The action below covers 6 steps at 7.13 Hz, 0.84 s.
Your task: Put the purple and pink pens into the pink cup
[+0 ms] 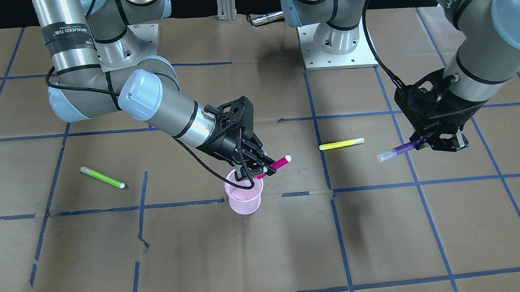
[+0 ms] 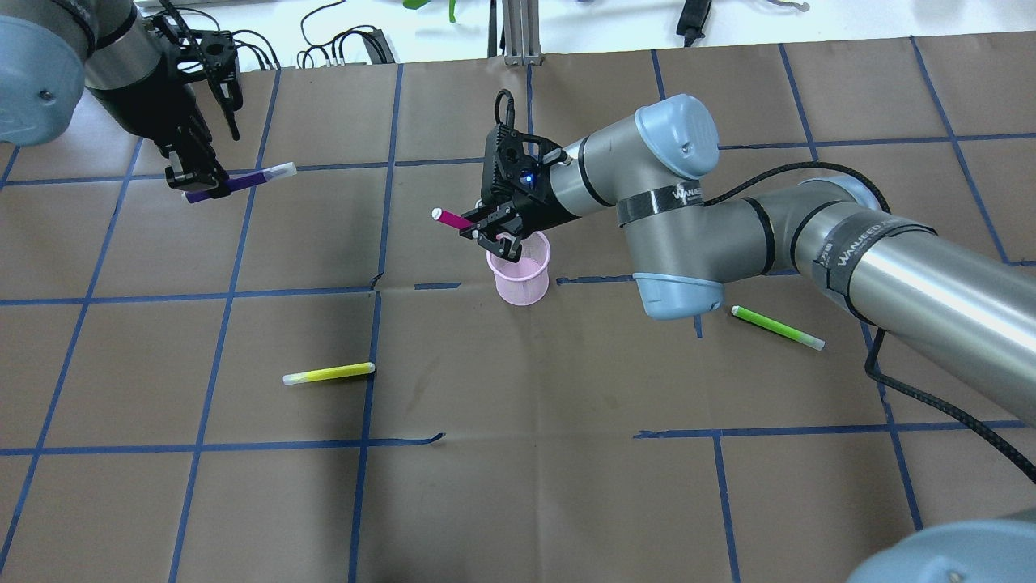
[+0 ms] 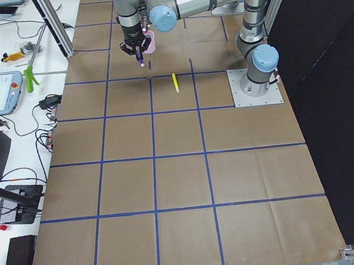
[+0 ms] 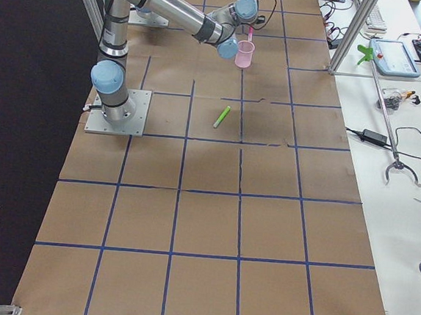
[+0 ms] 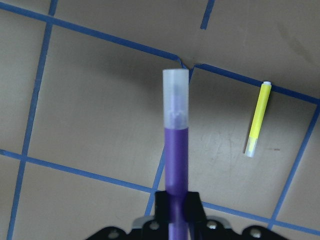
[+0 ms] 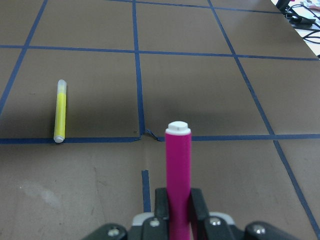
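The pink cup (image 1: 246,199) stands upright near the table's middle and also shows in the overhead view (image 2: 520,271). My right gripper (image 1: 255,167) is shut on the pink pen (image 1: 276,164) (image 2: 452,219) and holds it tilted just above the cup's rim, the white-capped end pointing away from the cup. The right wrist view shows the pen (image 6: 178,170) clamped between the jaws. My left gripper (image 1: 427,143) is shut on the purple pen (image 1: 397,151) and holds it above the table, well away from the cup. The purple pen's clear cap sticks out (image 5: 175,150).
A yellow pen (image 1: 341,144) lies on the brown paper between the two grippers. A green pen (image 1: 102,177) lies on the right arm's side, under its forearm in the overhead view (image 2: 777,327). Blue tape lines grid the table.
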Motion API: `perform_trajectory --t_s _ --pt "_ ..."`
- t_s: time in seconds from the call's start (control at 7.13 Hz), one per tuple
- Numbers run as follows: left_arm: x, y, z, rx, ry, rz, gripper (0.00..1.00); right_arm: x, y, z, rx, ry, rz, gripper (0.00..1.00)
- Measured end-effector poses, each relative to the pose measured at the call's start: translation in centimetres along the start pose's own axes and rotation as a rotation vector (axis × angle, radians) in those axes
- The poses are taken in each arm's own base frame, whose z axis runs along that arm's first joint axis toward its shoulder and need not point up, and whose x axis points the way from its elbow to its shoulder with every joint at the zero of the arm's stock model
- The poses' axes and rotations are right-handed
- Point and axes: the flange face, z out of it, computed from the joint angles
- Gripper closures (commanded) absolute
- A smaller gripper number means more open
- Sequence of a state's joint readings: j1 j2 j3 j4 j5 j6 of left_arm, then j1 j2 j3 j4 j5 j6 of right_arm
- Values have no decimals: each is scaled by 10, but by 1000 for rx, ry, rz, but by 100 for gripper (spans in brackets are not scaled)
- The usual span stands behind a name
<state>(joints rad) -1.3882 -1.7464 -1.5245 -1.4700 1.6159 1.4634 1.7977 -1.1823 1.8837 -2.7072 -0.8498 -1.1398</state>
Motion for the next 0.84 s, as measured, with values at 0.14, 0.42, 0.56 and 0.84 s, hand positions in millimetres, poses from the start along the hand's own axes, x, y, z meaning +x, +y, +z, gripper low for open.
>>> perform_trajectory --t_s 0.14,0.42,0.56,0.84 --pt "0 0 1 0 3 0 90 -5 8 7 -3 -6 7 92" --pt "-2 0 4 -1 10 0 90 -13 18 12 -10 -15 20 92" --pt "-2 -1 6 -1 13 1 90 -14 22 12 -12 -16 28 91" --pt "-3 -1 7 -1 15 1 90 -10 30 8 -16 -10 49 91"
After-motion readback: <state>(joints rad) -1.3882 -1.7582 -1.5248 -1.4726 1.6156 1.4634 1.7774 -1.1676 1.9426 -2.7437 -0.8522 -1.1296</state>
